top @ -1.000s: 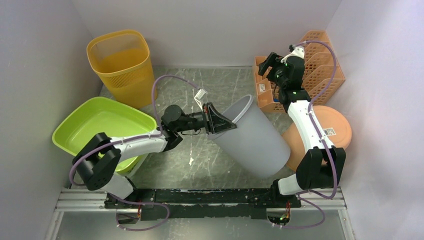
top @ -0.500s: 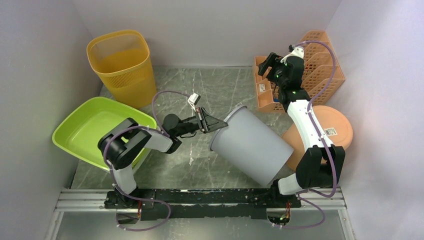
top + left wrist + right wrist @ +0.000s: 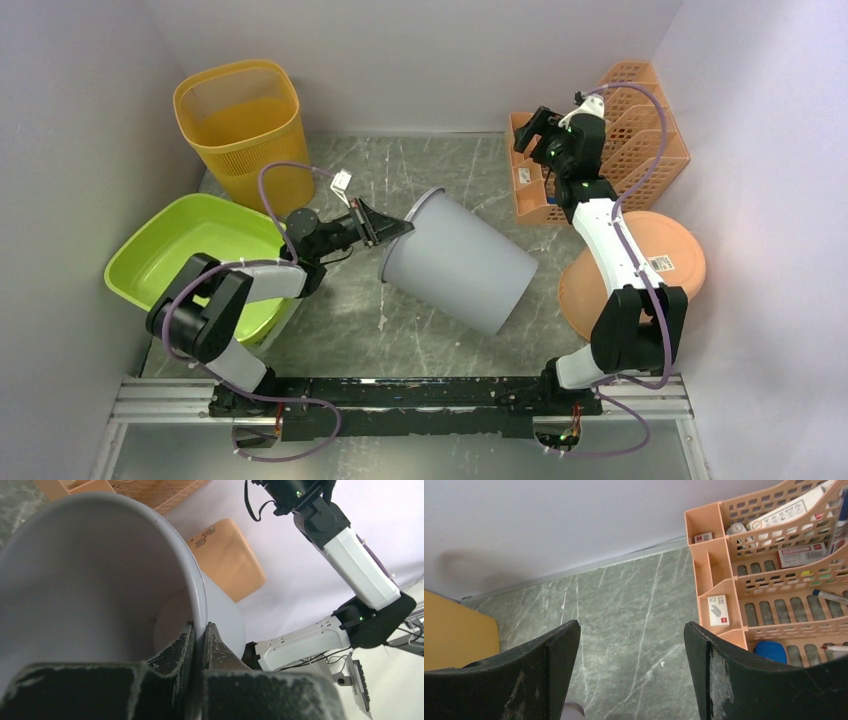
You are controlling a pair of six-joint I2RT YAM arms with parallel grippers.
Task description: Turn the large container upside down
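A large grey bin [image 3: 455, 265] lies tipped on its side mid-table, its rim pinched in the left gripper [image 3: 199, 630] (a hold for levering it over), while the right gripper [image 3: 629, 635] hangs splayed, empty, near the far-right corner.

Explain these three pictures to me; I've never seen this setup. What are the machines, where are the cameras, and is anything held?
Two robot arms are bolted at the near edge of a marbled table. The wide picture looks down from above and behind them; the other two come from a camera on each wrist. The left fingers are pinched shut on the rim of a large grey bin, which is tipped onto its side, mouth toward that arm. The right fingers are spread open, holding nothing, near an orange desk organiser at the far right. Also there: a yellow basket, a green tub and an orange round dish.
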